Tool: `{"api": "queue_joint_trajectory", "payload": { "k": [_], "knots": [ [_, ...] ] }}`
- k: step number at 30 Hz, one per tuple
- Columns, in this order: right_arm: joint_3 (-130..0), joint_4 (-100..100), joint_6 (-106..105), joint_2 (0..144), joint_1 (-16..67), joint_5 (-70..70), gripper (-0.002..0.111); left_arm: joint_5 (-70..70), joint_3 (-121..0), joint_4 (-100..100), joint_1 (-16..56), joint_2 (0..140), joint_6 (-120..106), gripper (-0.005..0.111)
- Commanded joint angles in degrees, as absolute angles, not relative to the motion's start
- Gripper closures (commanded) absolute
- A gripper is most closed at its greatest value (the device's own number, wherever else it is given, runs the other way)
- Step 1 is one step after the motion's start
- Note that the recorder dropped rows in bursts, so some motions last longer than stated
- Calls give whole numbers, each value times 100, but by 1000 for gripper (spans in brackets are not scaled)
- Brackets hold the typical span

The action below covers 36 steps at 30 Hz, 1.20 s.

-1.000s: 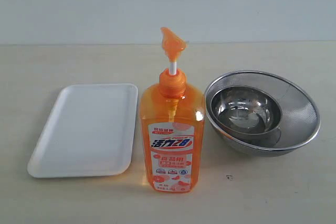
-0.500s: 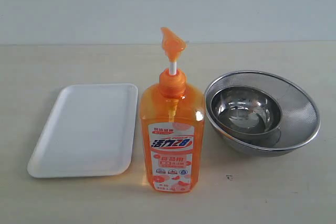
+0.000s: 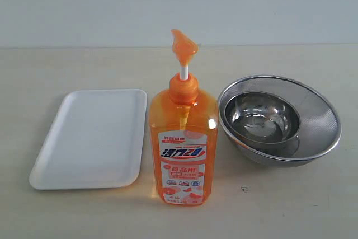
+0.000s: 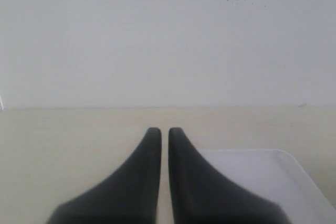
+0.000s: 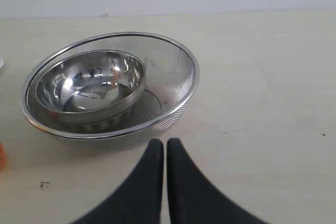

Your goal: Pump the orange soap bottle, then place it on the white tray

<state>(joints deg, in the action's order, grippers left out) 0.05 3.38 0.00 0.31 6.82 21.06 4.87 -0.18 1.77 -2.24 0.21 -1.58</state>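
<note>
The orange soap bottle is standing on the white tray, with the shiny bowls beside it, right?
Not quite. The orange soap bottle stands on the table, beside the white tray, not on it; the exterior view shows this. The steel bowl, nested in the mesh strainer, is indeed beside it.
</note>
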Motion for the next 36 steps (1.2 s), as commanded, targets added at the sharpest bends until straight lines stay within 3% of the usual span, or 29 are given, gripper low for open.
{"api": "queue_joint_trajectory", "payload": {
  "k": [1,27,36],
  "knots": [
    [0,322,0,0,636,2032,108,298,0,160,-207,0,-111,102],
    [0,322,0,0,636,2032,108,-109,0,160,-207,0,-111,102],
    [0,322,0,0,636,2032,108,0,-632,160,-207,419,-111,102]
  ]
}}
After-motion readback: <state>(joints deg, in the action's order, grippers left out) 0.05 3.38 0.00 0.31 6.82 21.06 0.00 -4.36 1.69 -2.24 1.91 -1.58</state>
